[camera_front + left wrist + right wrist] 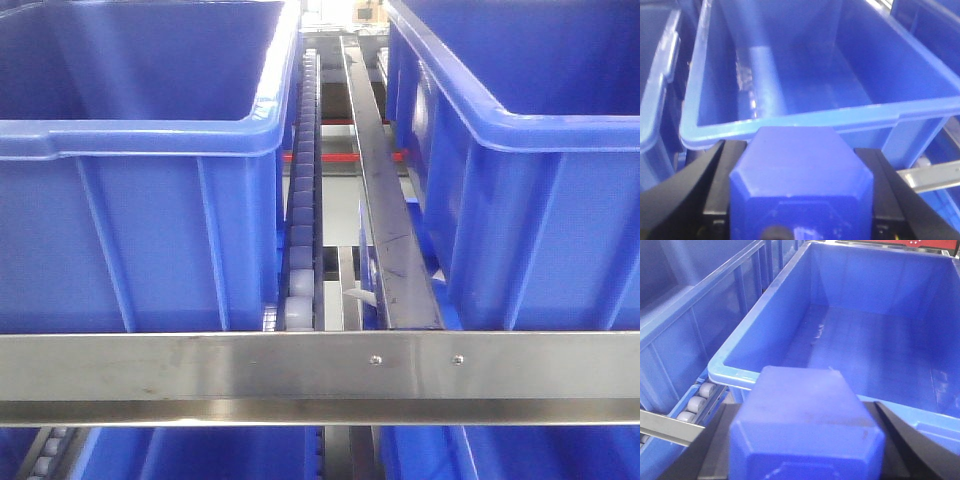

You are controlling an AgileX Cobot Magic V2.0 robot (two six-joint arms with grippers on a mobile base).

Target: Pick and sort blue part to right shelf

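In the right wrist view the blue part [805, 405], a boxy matte blue block, fills the space between the black fingers [900, 440] of my right gripper [807, 435], which is shut on it. It hangs at the near rim of a big blue crate [730, 371] on the right shelf [415, 365], a steel rack with roller tracks. In the left wrist view my left gripper [800, 175] is shut on a similar blue block with bevelled corners [800, 155], held just before the rim of another blue crate [790, 120]. Neither gripper shows in the front view.
Two large blue crates [130, 140] [530, 150] sit side by side on the rack, with a roller track [303, 200] and a steel rail [385, 200] between them. The flat crossbar runs across the front, with more blue crates [200, 455] below it.
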